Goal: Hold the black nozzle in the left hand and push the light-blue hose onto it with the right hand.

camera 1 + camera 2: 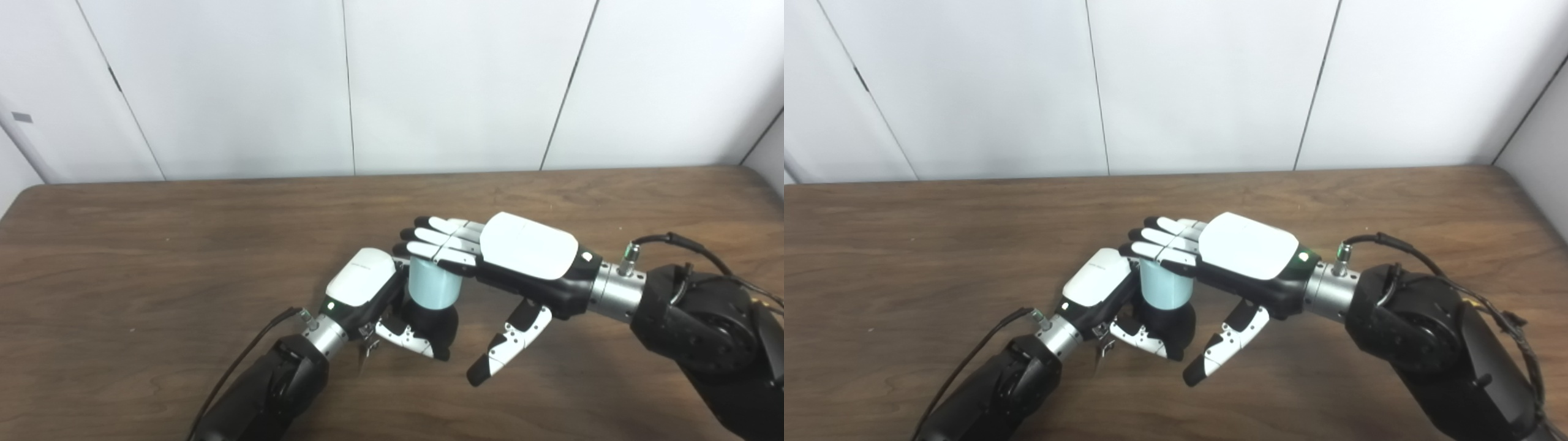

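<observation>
Left robot hand [367, 294] low over the brown tabletop [153, 245], fingers and thumb wrapped around the black nozzle [438, 318]. Nozzle upright in the grip; only its dark lower body shows between thumb and fingers, close to the tabletop surface.

Light-blue hose [432, 283]: a short pale cylinder standing upright on top of the nozzle, its lower end meeting the black body. Cannot tell how far the nozzle reaches inside it.

My right robot hand [520, 254] comes in from the right, palm down, flat over the top of the hose. Fingers [432, 236] stretched out nearly straight, lying across the hose's upper end and touching it. Thumb [505, 346] hangs down and apart, well clear of the hose, closed on nothing. So the right robot hand is spread wide, pressing rather than gripping.

Both hands sit near the tabletop's middle, almost touching each other at the hose.
</observation>
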Robot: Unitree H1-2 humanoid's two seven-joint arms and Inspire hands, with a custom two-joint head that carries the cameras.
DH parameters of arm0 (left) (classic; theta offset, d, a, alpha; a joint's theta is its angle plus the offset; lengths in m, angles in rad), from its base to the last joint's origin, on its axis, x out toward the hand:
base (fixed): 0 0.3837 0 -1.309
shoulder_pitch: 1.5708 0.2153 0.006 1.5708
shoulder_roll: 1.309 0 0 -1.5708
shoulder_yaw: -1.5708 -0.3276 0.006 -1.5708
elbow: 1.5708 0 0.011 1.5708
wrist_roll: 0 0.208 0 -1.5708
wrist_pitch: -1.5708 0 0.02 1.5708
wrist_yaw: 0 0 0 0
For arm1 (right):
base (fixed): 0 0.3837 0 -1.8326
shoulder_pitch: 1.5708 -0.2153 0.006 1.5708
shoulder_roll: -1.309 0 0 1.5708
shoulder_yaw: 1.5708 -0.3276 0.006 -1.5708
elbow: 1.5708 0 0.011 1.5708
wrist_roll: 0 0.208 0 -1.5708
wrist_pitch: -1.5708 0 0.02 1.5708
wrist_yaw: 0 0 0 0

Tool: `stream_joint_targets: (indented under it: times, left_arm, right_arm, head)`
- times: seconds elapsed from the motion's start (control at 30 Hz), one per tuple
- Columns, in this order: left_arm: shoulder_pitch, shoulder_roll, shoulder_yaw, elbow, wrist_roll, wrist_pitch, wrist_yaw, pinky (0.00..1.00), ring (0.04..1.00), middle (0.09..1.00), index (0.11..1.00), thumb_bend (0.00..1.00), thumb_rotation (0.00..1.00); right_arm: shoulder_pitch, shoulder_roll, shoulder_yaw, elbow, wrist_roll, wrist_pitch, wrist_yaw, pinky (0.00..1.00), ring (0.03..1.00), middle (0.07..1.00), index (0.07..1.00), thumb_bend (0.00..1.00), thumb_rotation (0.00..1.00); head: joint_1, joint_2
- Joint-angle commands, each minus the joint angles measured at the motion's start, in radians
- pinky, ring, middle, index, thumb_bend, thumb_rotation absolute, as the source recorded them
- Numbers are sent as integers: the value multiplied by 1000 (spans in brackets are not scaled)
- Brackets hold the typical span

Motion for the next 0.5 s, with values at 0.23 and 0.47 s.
stream_joint_targets:
  times: [0.23, 0.47]
  left_arm:
    - [59, 33, -52, 47, 62, 20, -72, 292, 372, 422, 501, 524, 0]
    - [60, 31, -45, 42, 51, 34, -83, 289, 375, 423, 501, 524, 0]
  right_arm:
    - [7, -30, 43, 20, -32, 25, 60, 909, 961, 958, 916, 893, 821]
    - [21, -40, 47, 14, -34, 10, 55, 902, 963, 959, 909, 888, 820]
  head:
    - [0, 15]
    - [3, 19]
